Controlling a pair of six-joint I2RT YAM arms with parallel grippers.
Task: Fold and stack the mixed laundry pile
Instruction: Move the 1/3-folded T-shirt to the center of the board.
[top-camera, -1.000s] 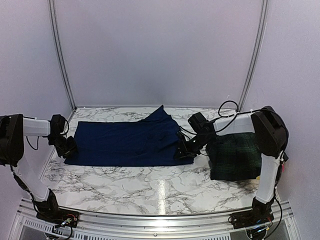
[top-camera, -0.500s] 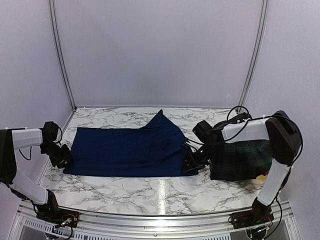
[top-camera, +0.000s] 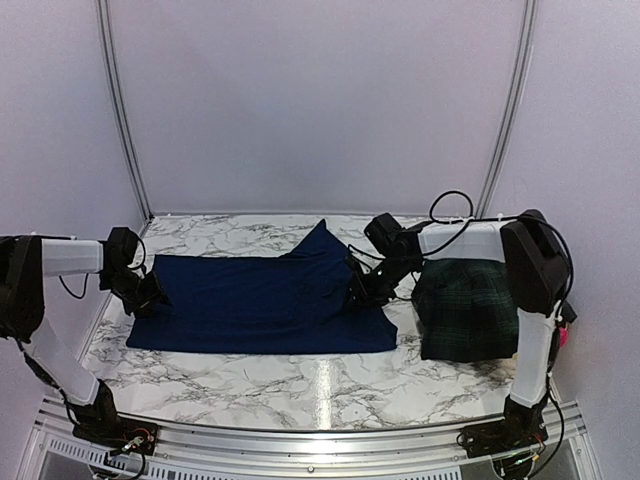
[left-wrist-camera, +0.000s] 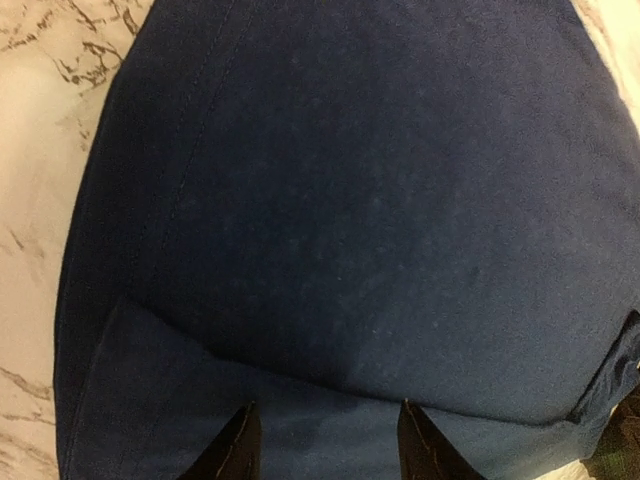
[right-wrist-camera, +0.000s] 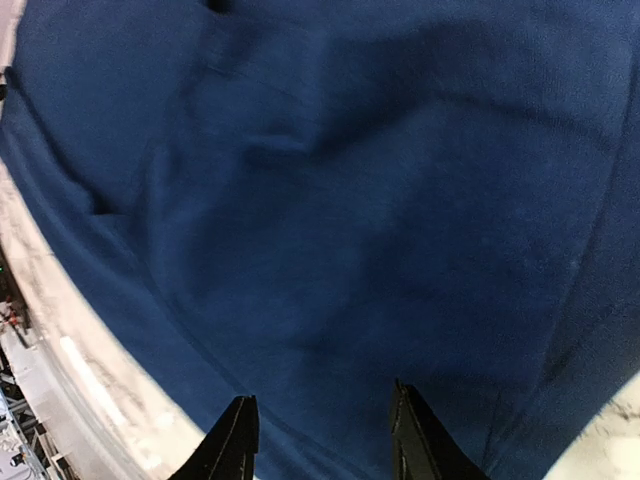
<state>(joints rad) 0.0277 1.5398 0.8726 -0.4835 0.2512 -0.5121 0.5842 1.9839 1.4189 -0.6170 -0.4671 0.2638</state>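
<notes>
The plain navy-blue cloth (top-camera: 260, 300) lies spread flat across the middle of the marble table (top-camera: 300, 385), with a peaked corner at the back. My left gripper (top-camera: 150, 292) is open over the cloth's left end. In the left wrist view its fingertips (left-wrist-camera: 245, 445) stand apart just above the navy cloth (left-wrist-camera: 380, 220). My right gripper (top-camera: 358, 290) is open over the cloth's right end, with navy cloth (right-wrist-camera: 350, 200) under it. The green-and-navy plaid garment (top-camera: 468, 310) lies folded at the right. The red-and-black piece is out of view.
A small pink bit (top-camera: 563, 336) shows behind the right arm at the table's right edge. Grey walls close the back and sides. Bare marble runs along the near edge in front of the cloth, and a metal rail (top-camera: 300, 440) borders it.
Both grippers dipped toward the near edge and outward, then came back over the cloth's ends. The navy cloth now lies a little nearer and flatter than one second ago.
</notes>
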